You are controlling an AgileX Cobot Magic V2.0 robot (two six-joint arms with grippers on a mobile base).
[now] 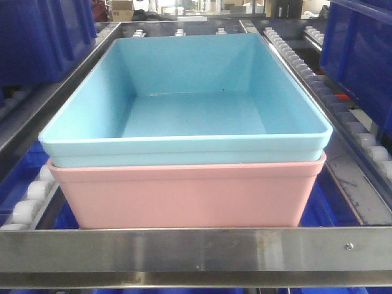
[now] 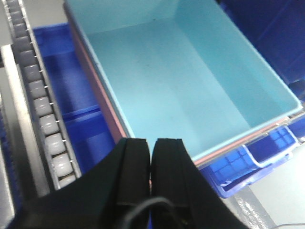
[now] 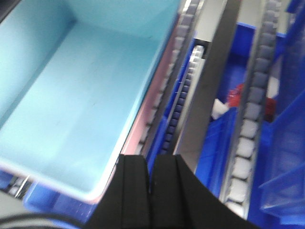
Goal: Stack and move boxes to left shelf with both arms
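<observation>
The light sky blue bin [image 1: 190, 116] sits nested in the salmon pink bin [image 1: 184, 196] on the shelf, just behind the stainless steel front bar [image 1: 184, 248]. In the left wrist view my left gripper [image 2: 151, 143] is shut with nothing seen between its jaws. It hovers at a corner of the blue bin [image 2: 181, 76], above the pink rim [image 2: 102, 100]. In the right wrist view my right gripper [image 3: 150, 160] is shut and empty, just beside the blue bin [image 3: 71, 95] and the pink rim [image 3: 143, 112]. Neither gripper shows in the front view.
Rails of white rollers run along both sides of the stack [image 1: 30, 202] [image 1: 367, 141]. Large dark blue crates stand at the back left [image 1: 43, 37] and back right [image 1: 358, 55]. More blue crates lie below the rack [image 2: 71, 95]. A second roller rail [image 3: 248, 129] lies right of my right gripper.
</observation>
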